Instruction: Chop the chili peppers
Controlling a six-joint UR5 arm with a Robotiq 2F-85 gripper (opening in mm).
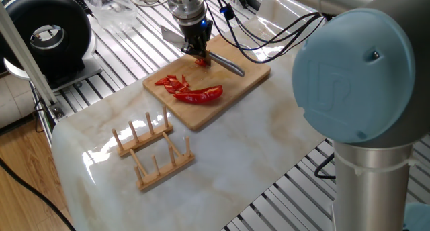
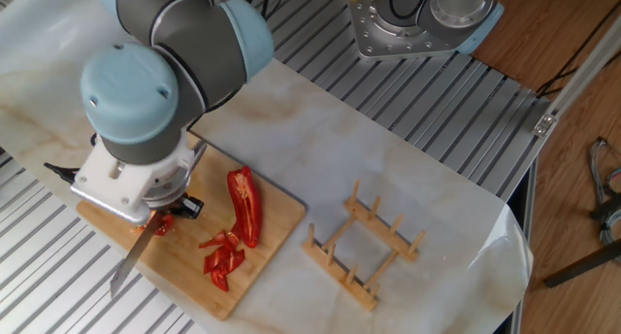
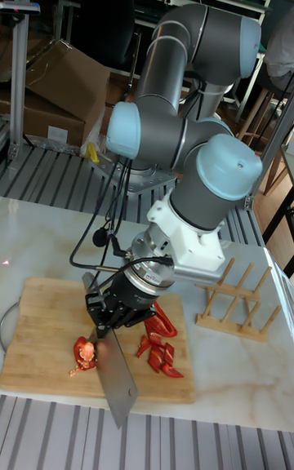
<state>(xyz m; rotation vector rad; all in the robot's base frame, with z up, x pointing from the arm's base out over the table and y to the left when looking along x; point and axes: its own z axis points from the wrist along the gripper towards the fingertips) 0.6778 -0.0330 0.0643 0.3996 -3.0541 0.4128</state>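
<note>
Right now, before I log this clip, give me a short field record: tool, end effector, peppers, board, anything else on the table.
tool: cleaver, blade angled down over the board's edge
end effector: end effector shut on the cleaver handle, over a pepper piece
peppers: one long uncut half; cut strips beside it; all on the board
board: wooden cutting board on the marble table
other: empty wooden rack, apart from the board
</note>
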